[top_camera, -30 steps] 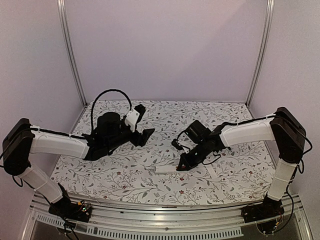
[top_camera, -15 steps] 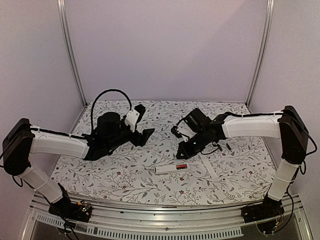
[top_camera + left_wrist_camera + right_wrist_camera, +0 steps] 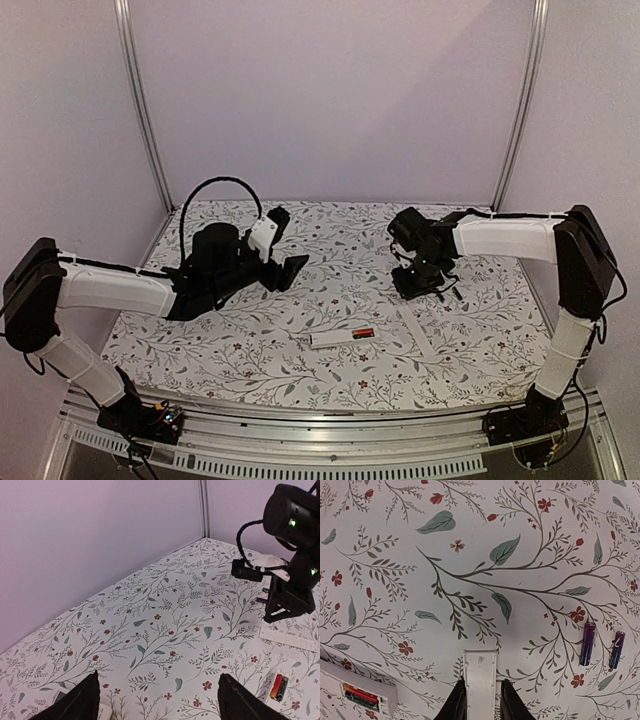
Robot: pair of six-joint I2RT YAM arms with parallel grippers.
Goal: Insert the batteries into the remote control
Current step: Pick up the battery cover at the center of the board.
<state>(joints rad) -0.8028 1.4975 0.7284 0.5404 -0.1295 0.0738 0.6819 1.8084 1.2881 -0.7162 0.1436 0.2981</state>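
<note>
The white remote control (image 3: 335, 339) lies open near the table's front middle, with two batteries in its bay; the right wrist view has it at the lower left (image 3: 360, 692). Two dark loose batteries (image 3: 587, 643) (image 3: 616, 649) lie side by side on the cloth. The remote's white cover strip (image 3: 415, 330) lies flat on the table and shows between my right fingertips (image 3: 480, 670). My right gripper (image 3: 420, 285) (image 3: 481, 700) hovers above the table, jaws slightly apart, holding nothing. My left gripper (image 3: 290, 268) (image 3: 160, 705) stands wide open over bare cloth.
A floral cloth (image 3: 300, 310) covers the table. Purple walls with metal posts (image 3: 140, 110) close in the back and sides. The right arm's wrist and cable (image 3: 290, 545) show in the left wrist view, with the cover strip (image 3: 287, 640) and remote (image 3: 280, 686) below them.
My right gripper has lifted off the remote and swung back to the right, its jaws parting a little. Two batteries are left in the remote. The left arm has not moved.
</note>
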